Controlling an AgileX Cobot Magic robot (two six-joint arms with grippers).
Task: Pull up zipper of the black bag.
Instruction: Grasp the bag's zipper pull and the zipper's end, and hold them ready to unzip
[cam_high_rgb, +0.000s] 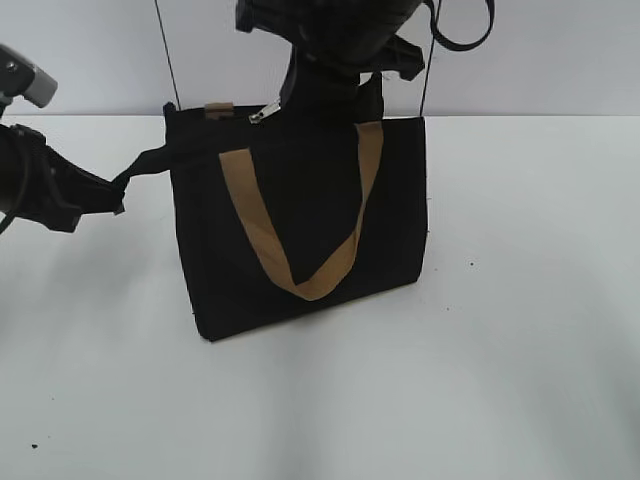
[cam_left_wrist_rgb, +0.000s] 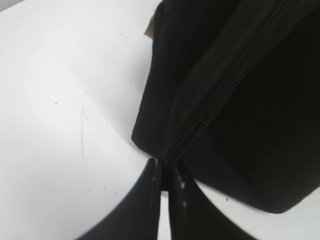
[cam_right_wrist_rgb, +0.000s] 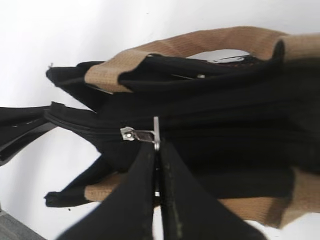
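Observation:
The black bag (cam_high_rgb: 300, 215) stands upright on the white table, its tan handle (cam_high_rgb: 310, 270) hanging down the front. My left gripper (cam_high_rgb: 118, 195) is shut on the black corner tab (cam_high_rgb: 150, 160) at the bag's left end and pulls it taut; in the left wrist view the fingers (cam_left_wrist_rgb: 167, 167) pinch the tab at the end of the zipper line (cam_left_wrist_rgb: 220, 95). My right gripper (cam_right_wrist_rgb: 156, 147) comes down from above and is shut on the silvery pull tab (cam_right_wrist_rgb: 150, 134). The pull (cam_high_rgb: 265, 112) sits a little left of the middle of the bag's top.
The white table (cam_high_rgb: 480, 380) spreads all round the bag. Two thin dark cables (cam_high_rgb: 168, 55) hang behind the bag. The right arm's body (cam_high_rgb: 340, 40) hovers over the bag's top. A second tan handle (cam_right_wrist_rgb: 175, 47) lies on the bag's far side.

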